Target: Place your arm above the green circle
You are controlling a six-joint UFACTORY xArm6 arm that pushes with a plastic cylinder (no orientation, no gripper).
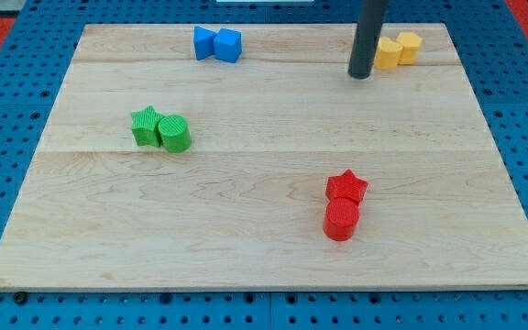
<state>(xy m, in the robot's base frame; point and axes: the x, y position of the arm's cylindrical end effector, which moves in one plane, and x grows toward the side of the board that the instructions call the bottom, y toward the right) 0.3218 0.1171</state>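
The green circle (175,134) is a short round block on the left half of the wooden board, touching a green star (146,126) on its left. My tip (360,75) is the lower end of a dark rod near the view's top right. It is far to the right of and above the green circle, just left of the yellow blocks.
Two blue blocks (217,44) sit together at the view's top, left of centre. Two yellow blocks (398,49) sit at the top right beside the rod. A red star (346,187) and a red cylinder (342,220) touch at the lower right. The board (264,266) lies on a blue pegboard.
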